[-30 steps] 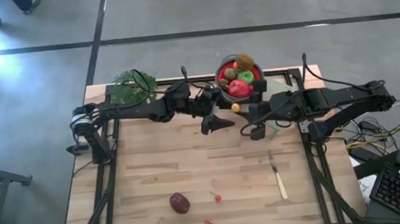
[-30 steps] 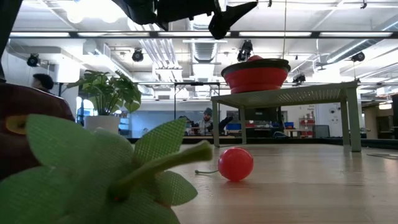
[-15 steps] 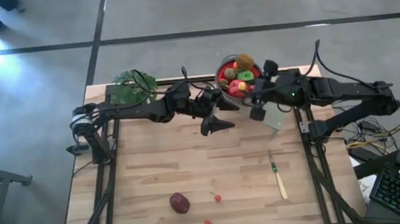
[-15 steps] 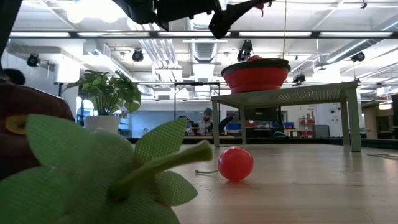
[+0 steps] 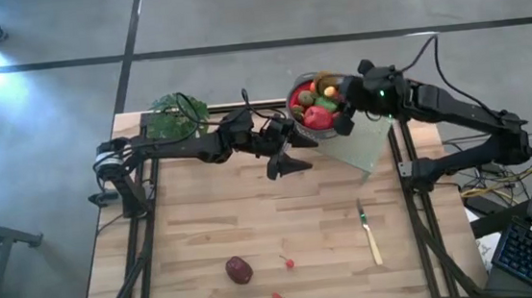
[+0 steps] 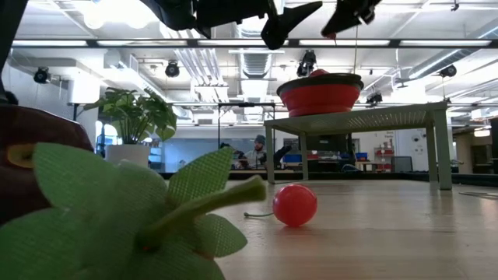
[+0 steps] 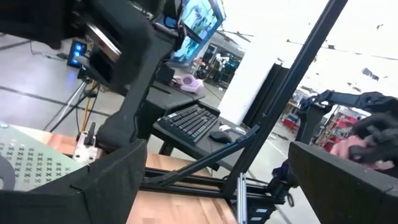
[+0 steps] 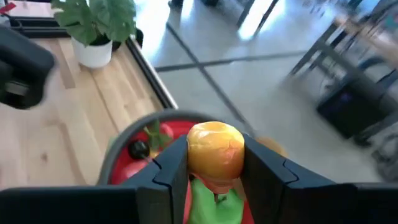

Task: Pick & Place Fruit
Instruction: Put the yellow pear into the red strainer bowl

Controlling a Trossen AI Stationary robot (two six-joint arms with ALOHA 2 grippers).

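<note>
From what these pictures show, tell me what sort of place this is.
Probably a robotics lab or open workshop: a wooden table on a black frame, a bare concrete floor, and desks with a keyboard and monitors beyond.

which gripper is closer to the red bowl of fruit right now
Right. The right gripper is over the red bowl, shut on a small orange fruit. The left gripper hangs open beside the bowl, over the table.

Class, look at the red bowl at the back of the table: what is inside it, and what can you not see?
The red bowl holds piled fruit, among them a red apple. The right gripper, above it, grips a small orange fruit. Fruit underneath is covered.
</note>
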